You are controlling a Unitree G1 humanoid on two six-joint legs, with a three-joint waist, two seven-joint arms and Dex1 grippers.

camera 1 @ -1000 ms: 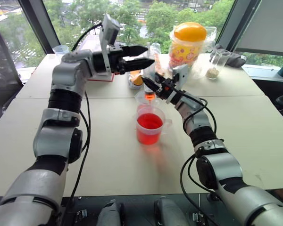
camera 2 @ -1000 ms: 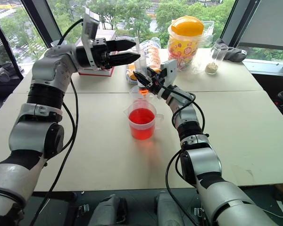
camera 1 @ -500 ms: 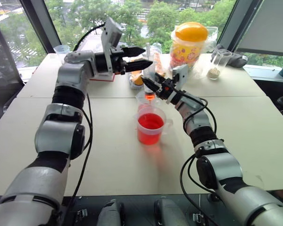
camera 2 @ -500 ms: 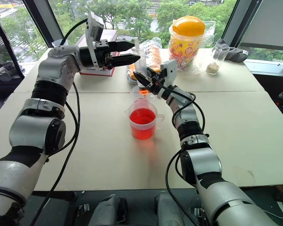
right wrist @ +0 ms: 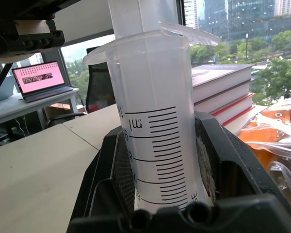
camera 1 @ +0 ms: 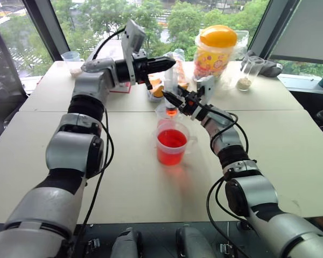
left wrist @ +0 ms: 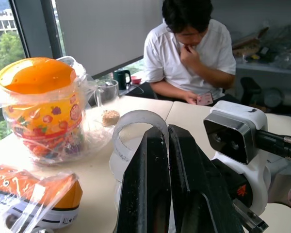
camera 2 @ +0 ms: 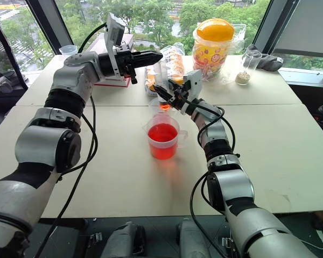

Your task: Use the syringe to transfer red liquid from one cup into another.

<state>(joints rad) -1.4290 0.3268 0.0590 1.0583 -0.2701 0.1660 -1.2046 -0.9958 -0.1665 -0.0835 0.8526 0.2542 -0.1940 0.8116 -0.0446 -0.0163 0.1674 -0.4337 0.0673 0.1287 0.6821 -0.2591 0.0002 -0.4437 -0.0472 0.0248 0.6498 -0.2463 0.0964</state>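
Note:
The syringe (camera 1: pixel 170 83) stands upright, my right gripper (camera 1: pixel 171 98) shut on its clear scaled barrel (right wrist: pixel 155 145). Its orange-red tip (camera 1: pixel 171 111) points down into the narrower clear cup (camera 1: pixel 163 114), which stands just behind the wide handled cup (camera 1: pixel 171 144). Red liquid (camera 1: pixel 171 138) fills much of that wide cup. My left gripper (camera 1: pixel 169 62) reaches in from the left at the top of the white plunger. Its fingers are shut on the plunger's ring (left wrist: pixel 136 124).
At the back of the table are a plastic jar with an orange lid (camera 1: pixel 215 51), a tall glass with beige grains (camera 1: pixel 243 72), orange snack packs (left wrist: pixel 34 194), a red-edged book (camera 2: pixel 114 81) and a small cup (camera 1: pixel 70 58). A person (left wrist: pixel 189 53) sits beyond the table.
My left gripper was open and has moved right to the plunger's top, where it has shut. The right gripper, syringe and both cups have stayed put.

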